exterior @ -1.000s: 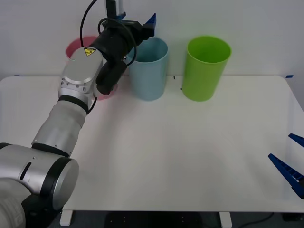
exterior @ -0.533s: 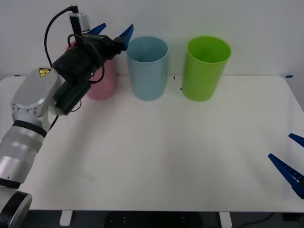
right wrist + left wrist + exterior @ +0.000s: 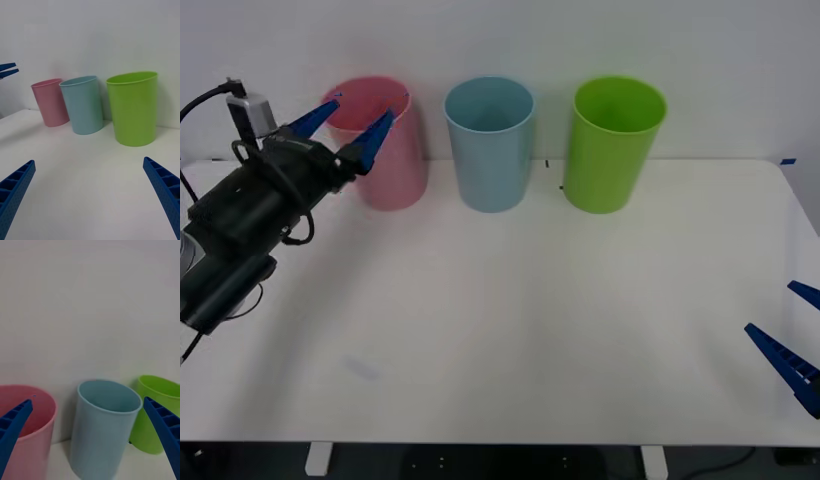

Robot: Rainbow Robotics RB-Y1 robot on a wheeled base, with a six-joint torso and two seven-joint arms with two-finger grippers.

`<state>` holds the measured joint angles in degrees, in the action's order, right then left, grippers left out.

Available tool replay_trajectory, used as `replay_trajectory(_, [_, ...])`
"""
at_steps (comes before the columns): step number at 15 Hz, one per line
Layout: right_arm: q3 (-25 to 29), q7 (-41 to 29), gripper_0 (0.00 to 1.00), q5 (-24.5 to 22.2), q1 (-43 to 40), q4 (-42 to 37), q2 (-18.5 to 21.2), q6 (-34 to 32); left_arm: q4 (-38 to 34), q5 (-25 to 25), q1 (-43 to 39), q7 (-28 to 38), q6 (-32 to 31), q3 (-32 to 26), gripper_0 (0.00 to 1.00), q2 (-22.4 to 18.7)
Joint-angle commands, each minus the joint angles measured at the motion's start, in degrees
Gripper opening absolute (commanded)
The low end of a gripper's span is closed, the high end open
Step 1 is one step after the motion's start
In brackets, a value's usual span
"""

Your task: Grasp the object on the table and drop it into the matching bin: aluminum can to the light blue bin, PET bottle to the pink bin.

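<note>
The aluminum can is out of view. The light blue bin [image 3: 490, 150] stands upright at the back of the white table [image 3: 530, 320], with the pink bin [image 3: 385, 155] to its left. My left gripper [image 3: 363, 107] hangs open and empty just in front of the pink bin's rim, its blue fingers pointing toward the bins. In the left wrist view the left gripper [image 3: 88, 400] frames the light blue bin [image 3: 103, 420] and the pink bin [image 3: 33, 427]. My right gripper [image 3: 770, 308] rests open at the table's right edge.
A green bin [image 3: 612, 150] stands to the right of the light blue one. The right wrist view shows the three bins in a row, pink [image 3: 50, 103], light blue [image 3: 83, 107] and green [image 3: 133, 108], with the left gripper [image 3: 7, 70] far off.
My left arm has swung back from the light blue bin's rim to the left and lower, ending in front of the pink bin. The right arm has not moved.
</note>
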<state>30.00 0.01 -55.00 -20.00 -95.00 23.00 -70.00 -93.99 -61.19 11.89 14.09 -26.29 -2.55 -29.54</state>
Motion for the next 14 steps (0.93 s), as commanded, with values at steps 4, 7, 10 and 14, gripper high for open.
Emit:
replay_trajectory(4, [0.0,-0.01,1.0,0.0,0.0,0.0,0.0,0.0,-9.28,-0.51,-14.97,-1.79,-12.47,-11.95,1.0,0.1])
replay_trajectory(7, [0.0,-0.01,1.0,0.0,0.0,0.0,0.0,0.0,-10.95,-0.6,-20.15,-2.05,-19.85,-18.63,1.0,0.1])
replay_trajectory(10, [0.0,-0.01,1.0,0.0,0.0,0.0,0.0,0.0,-11.13,-0.6,-24.46,-2.49,-27.15,-24.96,1.0,0.1])
replay_trajectory(14, [0.0,-0.01,1.0,0.0,0.0,0.0,0.0,0.0,-11.04,0.46,-29.2,-2.84,-33.47,-30.76,1.0,0.1])
